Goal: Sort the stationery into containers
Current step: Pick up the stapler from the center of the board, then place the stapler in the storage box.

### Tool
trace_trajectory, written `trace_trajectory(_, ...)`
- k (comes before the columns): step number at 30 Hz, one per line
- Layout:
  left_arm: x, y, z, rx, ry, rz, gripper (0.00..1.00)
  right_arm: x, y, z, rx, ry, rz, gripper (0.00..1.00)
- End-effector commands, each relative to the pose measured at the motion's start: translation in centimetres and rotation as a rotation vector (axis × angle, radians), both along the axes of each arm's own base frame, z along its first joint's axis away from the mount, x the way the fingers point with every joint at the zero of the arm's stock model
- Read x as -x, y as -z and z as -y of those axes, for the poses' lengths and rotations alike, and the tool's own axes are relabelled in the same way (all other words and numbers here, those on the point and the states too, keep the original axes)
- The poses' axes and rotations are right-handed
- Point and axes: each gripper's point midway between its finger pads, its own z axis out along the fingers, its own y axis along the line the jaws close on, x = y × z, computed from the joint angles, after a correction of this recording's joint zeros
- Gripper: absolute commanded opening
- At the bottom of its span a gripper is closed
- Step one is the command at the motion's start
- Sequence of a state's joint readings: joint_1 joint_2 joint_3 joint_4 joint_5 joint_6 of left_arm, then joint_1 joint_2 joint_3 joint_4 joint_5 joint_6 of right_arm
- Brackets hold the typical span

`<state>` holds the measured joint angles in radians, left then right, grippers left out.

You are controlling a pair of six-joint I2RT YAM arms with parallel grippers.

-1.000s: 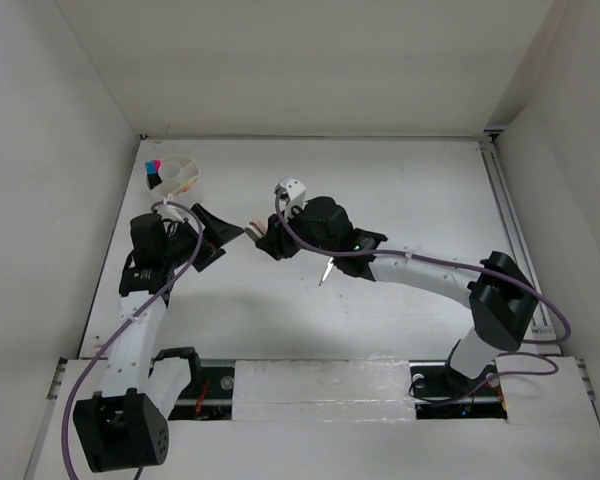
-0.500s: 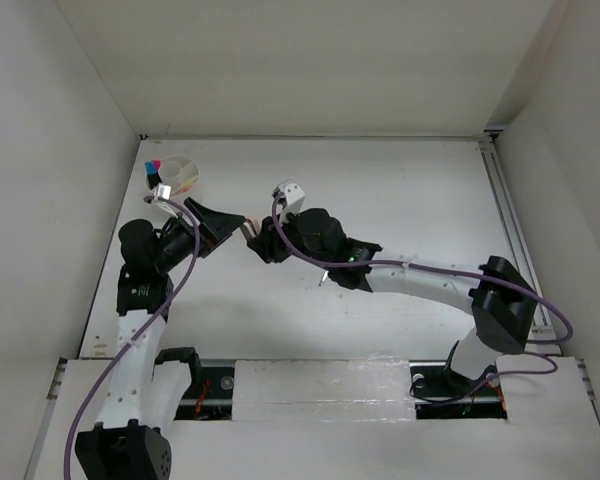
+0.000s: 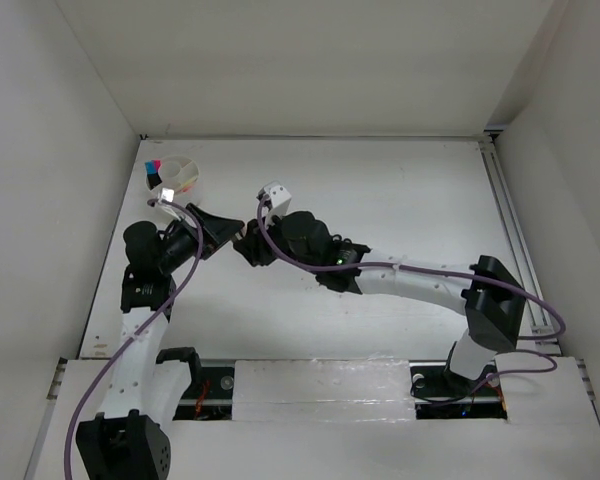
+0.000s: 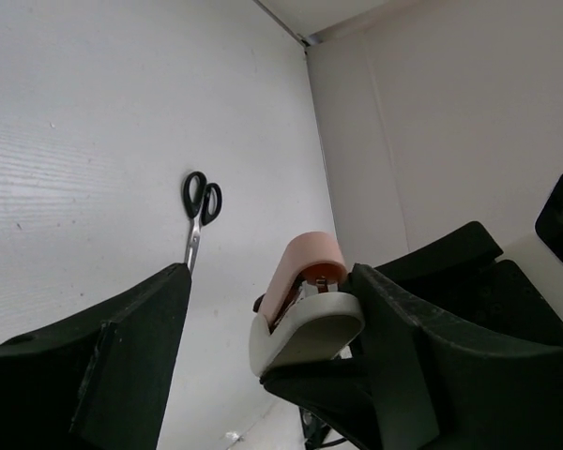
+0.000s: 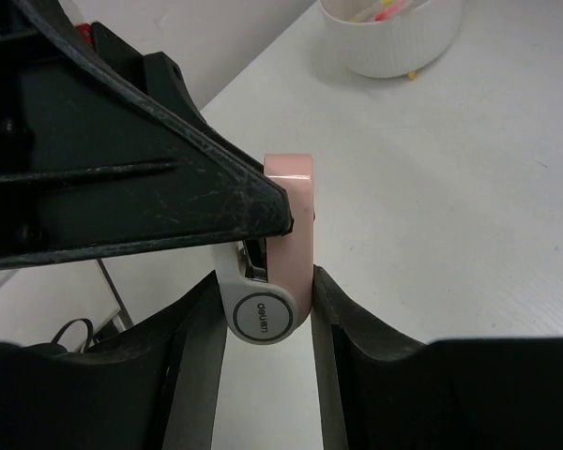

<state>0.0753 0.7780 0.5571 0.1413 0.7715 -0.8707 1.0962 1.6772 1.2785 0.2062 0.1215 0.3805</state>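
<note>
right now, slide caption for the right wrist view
Right end effector holds pink-white piece beside left end effector, white cup behind

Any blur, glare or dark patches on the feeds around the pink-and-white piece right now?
Right wrist: pink-and-white piece sharp, logo readable; white cup bright, cropped by the top edge. Left wrist: piece well lit, scissors crisp, left fingers near-black silhouettes. Top external: even light, no glare, piece too small to make out.

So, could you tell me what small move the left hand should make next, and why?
Probably close the left hand on the white-pink piece: its jaws straddle the piece but are not yet shut, while the right hand grips its white end.
</note>
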Motion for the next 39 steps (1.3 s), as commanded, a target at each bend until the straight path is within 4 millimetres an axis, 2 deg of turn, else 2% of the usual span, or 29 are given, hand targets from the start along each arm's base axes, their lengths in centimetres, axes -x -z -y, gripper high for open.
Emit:
trace_trajectory(1, -0.4, -0.4, -0.1, -0.031, 0.002, 0.061, 0.63, 0.1, -3.0, -1.2, -0.057, 0.001, 0.051, 0.0)
trace_trajectory(2, -0.5, -0.2, -0.2, -0.042, -0.005, 0.059, 0.55, 0.0, -3.5, -1.3, -0.066, 0.001, 0.056, 0.0)
trace_trajectory(3, -0.7, -0.6, -0.4, -0.045, -0.015, 0.069, 0.46, 0.0, -2.7, -1.4, -0.049, 0.001, 0.047, 0.0)
trace_trajectory(5, -0.7, 0.1, -0.4, -0.05, -0.013, 0.038, 0.31, 0.0, -2.7, -1.4, -0.048, 0.001, 0.047, 0.0)
trace_trajectory(7, -0.9, 0.0, -0.4, -0.058, -0.011, 0.044, 0.22, -0.1, -2.5, -1.6, -0.04, 0.001, 0.043, 0.0)
trace_trajectory(8, -0.9, 0.2, -0.5, -0.06, -0.021, 0.035, 0.22, -0.2, -2.5, -1.5, -0.039, 0.01, 0.044, 0.0)
trace_trajectory(11, -1.2, 0.5, -0.7, -0.069, -0.029, 0.027, 0.04, -0.3, -2.9, -1.6, -0.048, 0.01, 0.048, 0.0)
trace_trajectory(12, -1.2, 0.5, -0.7, -0.069, -0.029, 0.027, 0.0, -0.3, -2.5, -1.7, -0.039, 0.01, 0.044, 0.0)
trace_trajectory(14, -1.3, 0.5, -0.4, -0.075, -0.016, 0.03, 0.0, -0.3, -3.3, -1.9, -0.051, 0.001, 0.048, 0.0)
trace_trajectory(15, -1.4, 0.8, -0.4, -0.075, -0.016, 0.019, 0.0, -0.3, -2.8, -2.1, -0.042, 0.001, 0.044, 0.0)
trace_trajectory(17, -1.4, 1.0, -0.3, -0.087, -0.014, 0.017, 0.0, -0.2, -3.7, -2.3, -0.055, -0.01, 0.048, 0.0)
trace_trajectory(19, -1.4, 0.9, -0.5, -0.101, -0.022, 0.034, 0.0, 0.2, -3.5, -2.4, -0.048, -0.033, 0.041, 0.0)
trace_trajectory(20, -1.4, 0.4, -0.7, -0.112, -0.035, 0.049, 0.0, 0.2, -3.5, -2.4, -0.048, -0.033, 0.041, 0.05)
trace_trajectory(21, -1.6, -0.2, -1.0, -0.128, -0.058, 0.075, 0.0, 0.4, -3.5, -2.5, -0.05, -0.048, 0.039, 0.19)
trace_trajectory(22, -1.6, 0.4, -1.2, -0.139, -0.07, 0.051, 0.0, 0.6, -4.0, -2.5, -0.058, -0.057, 0.042, 0.57)
trace_trajectory(23, -1.9, 0.1, -1.6, -0.161, -0.089, 0.061, 0.0, 0.6, -3.5, -2.4, -0.05, -0.057, 0.038, 0.67)
trace_trajectory(25, -2.5, -0.5, -2.4, -0.186, -0.139, 0.076, 0.0, 0.4, -4.5, -1.5, -0.065, -0.046, 0.046, 0.75)
trace_trajectory(27, -2.8, -0.6, -2.8, -0.194, -0.169, 0.072, 0.0, 0.2, -4.6, -0.5, -0.065, -0.028, 0.048, 0.77)
trace_trajectory(33, -5.5, -2.5, -4.6, -0.216, -0.285, 0.08, 0.0, -1.8, -4.2, 2.6, -0.051, 0.06, 0.05, 0.8)
trace_trajectory(34, -6.3, -4.2, -5.2, -0.221, -0.321, 0.108, 0.0, -1.6, -3.9, 3.3, -0.045, 0.074, 0.049, 0.8)
trace_trajectory(37, -9.3, -4.3, -7.9, -0.292, -0.457, 0.043, 0.0, -2.1, -3.5, 5.4, -0.029, 0.138, 0.051, 0.8)
trace_trajectory(38, -10.7, -7.5, -9.4, -0.314, -0.54, 0.078, 0.0, -2.0, -3.5, 5.7, -0.03, 0.138, 0.052, 0.8)
trace_trajectory(39, -12.7, -6.4, -10.4, -0.351, -0.575, 0.019, 0.0, -2.0, -3.4, 6.1, -0.017, 0.15, 0.047, 0.8)
